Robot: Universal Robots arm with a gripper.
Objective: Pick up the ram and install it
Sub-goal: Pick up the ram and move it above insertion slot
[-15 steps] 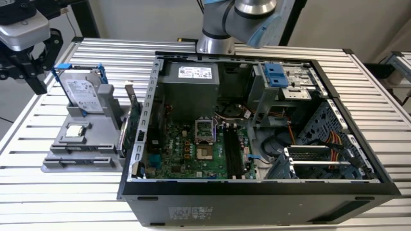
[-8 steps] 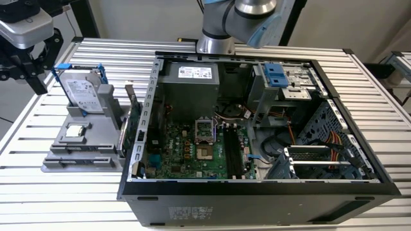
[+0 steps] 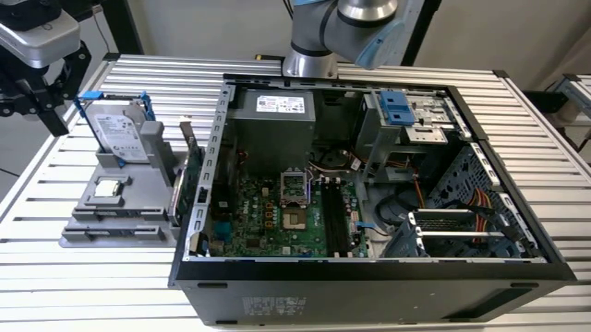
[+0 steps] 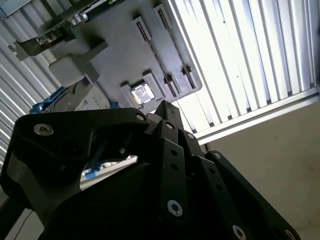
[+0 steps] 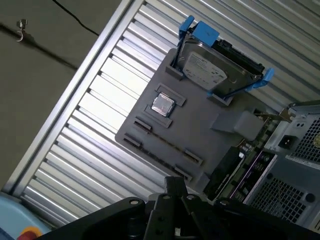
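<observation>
Slatted aluminium table carries everything I'm watching. In the exterior view an open case lies on it with the side off and the board facing up. To the exterior view's left of the case sits a grey fixture. A drive in a blue frame stands upright at the fixture's far end, and a square chip lies flat in a pocket near its middle. A green card stands on edge between the fixture and the case wall, just beside both.

The arm rises behind the case. The gripper hangs high at the exterior view's far left, out past the drive and well apart from the case. Whether it is released or clenched I cannot tell from here.

Both wrist views look past the gripper's black body onto the fixture. In the first wrist view I get the drive, the chip and the card against the case. In the second wrist view I get the chip and the pale floor beyond the table's edge.

The ram, as far as I can judge, is the long dark sticks standing in the holders at the fixture's near end. It is down on the fixture and well apart from the gripper. I cannot make out its chips or label.
</observation>
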